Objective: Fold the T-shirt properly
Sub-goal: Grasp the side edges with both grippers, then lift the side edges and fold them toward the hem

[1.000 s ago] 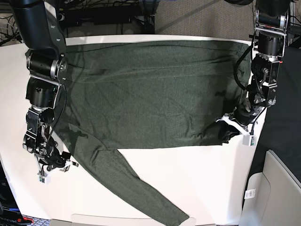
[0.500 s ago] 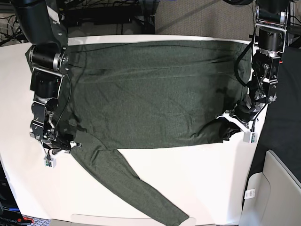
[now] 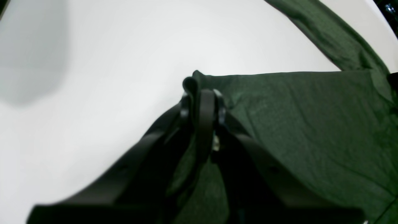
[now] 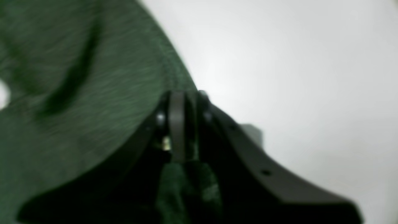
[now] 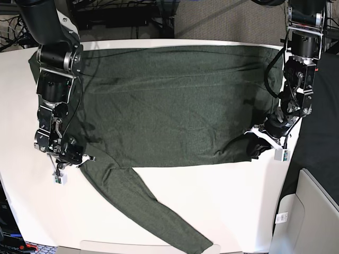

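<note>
shirt (image 5: 175, 100): spread flat across the far half of the white counter (image 5: 222, 201); the dark olive body is laid wide from side to side; the near hem is seen as a nearly straight line in the base view; shallow creases are seen running across the cloth

sleeve (image 5: 143, 206): one long sleeve is trailed from the body's near corner, on the base view's left, diagonally toward the counter's near edge; it is laid flat on the counter, with its cuff at that edge

left claw (image 3: 201, 93): closed on the shirt; a small fold of the hem corner is seen pinched between the black fingers and bulging just past their tips in the left wrist view; in the base view it is found at the shirt's near corner on that view's right, low over the counter (image 5: 258, 145)

right claw (image 4: 183, 96): closed on the shirt; the fingers are seen pressed together at the cloth's edge in the right wrist view, which is blurred; green fabric is seen bunched between the fingers behind the tips; in the base view it is found on that view's left, where the sleeve meets the body (image 5: 74, 157)

arms: each is reached down from the far side of the counter, one at either end of the shirt; the two claws are set well apart
</note>
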`<act>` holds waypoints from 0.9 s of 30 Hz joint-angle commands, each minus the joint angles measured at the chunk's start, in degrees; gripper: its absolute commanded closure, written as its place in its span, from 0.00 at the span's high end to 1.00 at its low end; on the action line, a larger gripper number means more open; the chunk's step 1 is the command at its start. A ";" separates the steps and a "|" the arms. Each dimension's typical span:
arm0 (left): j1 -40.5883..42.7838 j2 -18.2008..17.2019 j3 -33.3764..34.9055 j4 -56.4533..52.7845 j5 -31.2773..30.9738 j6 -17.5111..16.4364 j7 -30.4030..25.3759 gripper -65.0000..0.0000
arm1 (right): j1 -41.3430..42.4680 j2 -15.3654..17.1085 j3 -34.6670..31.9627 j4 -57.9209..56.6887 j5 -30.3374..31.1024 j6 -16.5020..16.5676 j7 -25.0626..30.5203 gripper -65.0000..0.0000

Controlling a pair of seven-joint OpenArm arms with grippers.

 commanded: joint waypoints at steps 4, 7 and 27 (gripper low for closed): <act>-1.04 -1.01 -0.49 1.08 -0.53 -0.44 -1.34 0.00 | 1.13 0.20 0.11 2.88 1.53 2.68 -4.76 0.01; -1.04 -1.01 -0.49 1.08 -0.53 -0.44 -1.43 0.00 | -0.19 0.29 0.19 6.57 1.62 4.35 -5.12 0.01; 12.41 -0.84 -12.53 15.33 -0.62 -0.44 -1.43 0.00 | -17.33 0.11 19.18 41.91 5.23 21.89 -19.01 0.01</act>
